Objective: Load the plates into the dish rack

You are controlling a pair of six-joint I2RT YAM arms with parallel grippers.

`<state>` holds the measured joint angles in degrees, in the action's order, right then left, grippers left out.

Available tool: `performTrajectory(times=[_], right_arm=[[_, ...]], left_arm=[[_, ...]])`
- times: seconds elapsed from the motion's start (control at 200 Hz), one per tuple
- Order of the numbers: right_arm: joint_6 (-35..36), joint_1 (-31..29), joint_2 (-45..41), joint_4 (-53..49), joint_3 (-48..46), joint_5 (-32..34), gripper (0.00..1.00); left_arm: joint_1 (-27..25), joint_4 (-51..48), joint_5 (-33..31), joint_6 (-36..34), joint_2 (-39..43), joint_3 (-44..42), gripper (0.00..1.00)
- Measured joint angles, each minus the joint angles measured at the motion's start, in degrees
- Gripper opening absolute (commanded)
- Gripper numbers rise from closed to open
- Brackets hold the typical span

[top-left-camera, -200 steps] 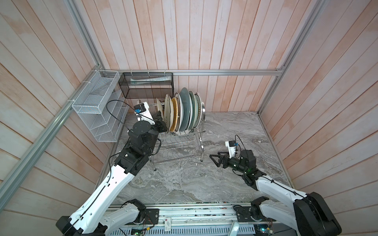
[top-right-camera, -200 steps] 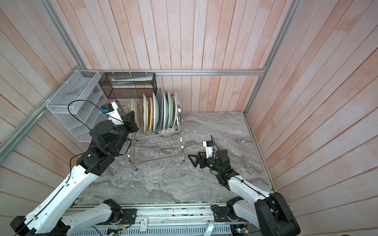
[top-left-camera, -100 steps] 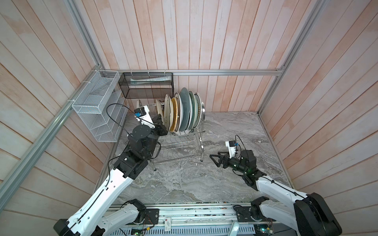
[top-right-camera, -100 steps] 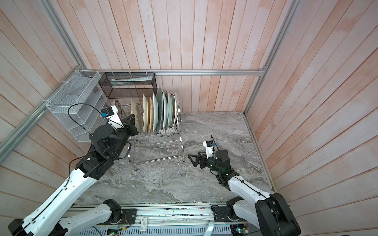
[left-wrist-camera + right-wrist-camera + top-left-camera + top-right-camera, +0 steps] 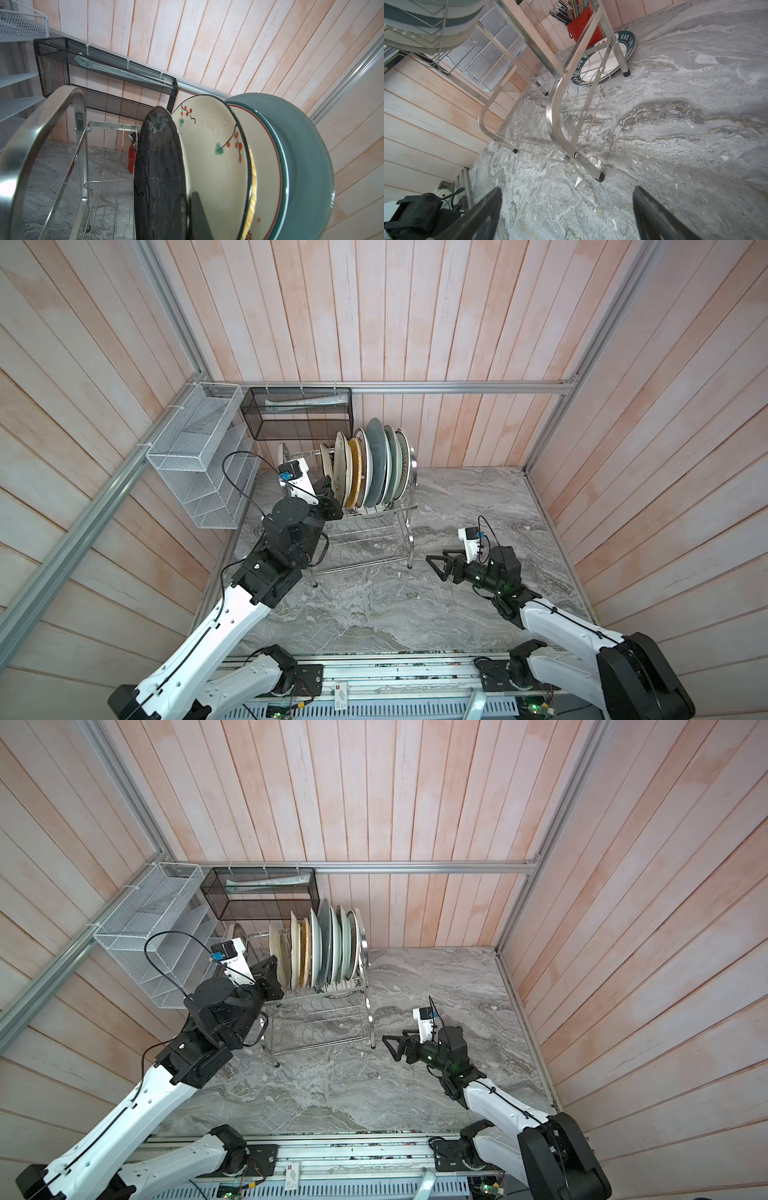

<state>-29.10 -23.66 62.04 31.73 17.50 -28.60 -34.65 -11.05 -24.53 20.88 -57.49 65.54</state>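
**Plates: standing row, upper tier of dish rack**

Plates (image 5: 370, 466): on edge and packed side by side in the upper tier of the dish rack (image 5: 409, 526). The rack stands at the 11 o'clock corner of the marble tabletop (image 5: 374, 614).

Order from the row's 9 o'clock end, as the left wrist view shows it:
- black plate (image 5: 158, 176)
- cream floral plate (image 5: 207, 155)
- yellow disc (image 5: 253, 182)
- white plate (image 5: 268, 166) with red and green rim lines
- blue-grey plate (image 5: 307, 155)

Lettered plate (image 5: 626, 40): dark-rimmed, flat on the tabletop by a rack leg, outside the rack.

Left gripper (image 5: 329, 495): at the row's 9 o'clock end, jaws pinched together on the lower rim of the black plate. One finger (image 5: 199, 218) shows between that plate and the floral one.

Right gripper (image 5: 435, 569): 4 o'clock from the rack, low over the tabletop, jaws spread fully, holding nothing.

White mesh organiser (image 5: 195, 456): on the wall, 9 o'clock from the rack.

Black mesh basket (image 5: 297, 423): on the wall, 11 o'clock from the rack.
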Motion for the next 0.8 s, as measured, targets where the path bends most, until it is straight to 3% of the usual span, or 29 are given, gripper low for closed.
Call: performTrajectory(times=[0.38, 0.8], right_arm=[[0.0, -0.1, -0.8, 0.0, -0.3, 0.0, 0.98], [0.1, -0.2, -1.5, 0.0, -0.6, 0.0, 0.98]], left_arm=[[0.0, -0.2, -0.3, 0.0, -2.1, 1.0, 0.16], [0.2, -3.3, -1.3, 0.1, -3.1, 3.2, 0.33]])
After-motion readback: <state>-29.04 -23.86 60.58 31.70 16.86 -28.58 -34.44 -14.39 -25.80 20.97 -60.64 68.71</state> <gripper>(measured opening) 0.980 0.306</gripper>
